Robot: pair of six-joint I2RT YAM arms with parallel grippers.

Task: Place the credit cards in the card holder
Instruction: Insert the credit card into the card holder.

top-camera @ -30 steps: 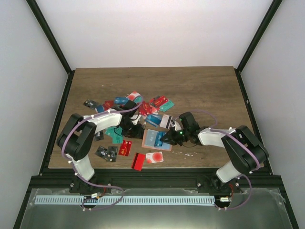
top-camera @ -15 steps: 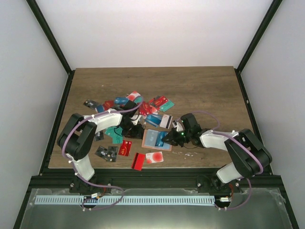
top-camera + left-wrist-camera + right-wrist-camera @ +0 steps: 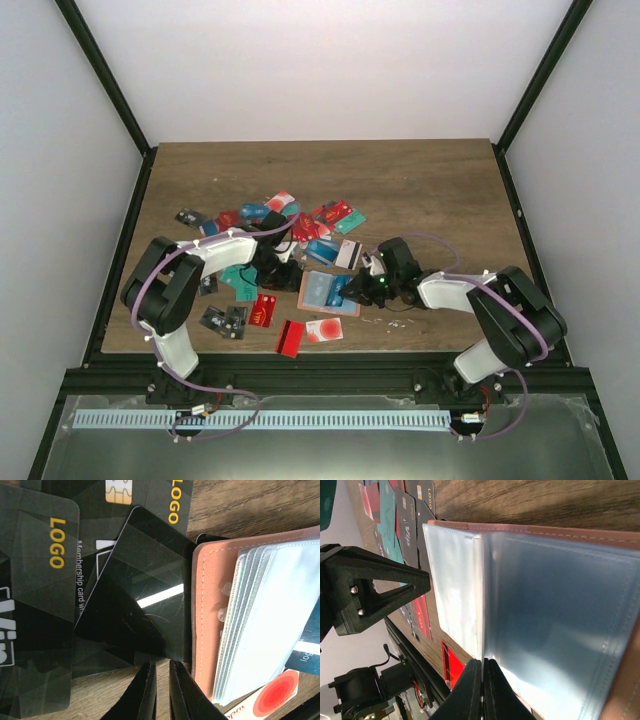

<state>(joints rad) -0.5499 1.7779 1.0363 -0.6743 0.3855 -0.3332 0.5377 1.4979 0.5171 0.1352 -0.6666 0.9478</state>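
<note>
Tan card holder (image 3: 328,292): it lies open and flat on the wooden table (image 3: 430,180), near the front edge, between my two arms.
Its clear sleeves (image 3: 545,605): they fan out from the brown cover, one over the other.
My right claw (image 3: 482,677): the fingers are shut tight. The tips sit right at the edge of one sleeve. I cannot tell if they pinch it.
My left claw (image 3: 162,685): it is at the holder's left edge. The fingers are almost together, and I see nothing between them.
Loose credit cards (image 3: 318,225): red, teal, blue and black ones lie in a messy heap behind the holder and to its left.
Some black cards (image 3: 135,600): they overlap just beside the holder, with "LOGO" in yellow.
One white card (image 3: 323,331): it has a red dot and lies just in front of the holder, next to a red card (image 3: 289,338).
</note>
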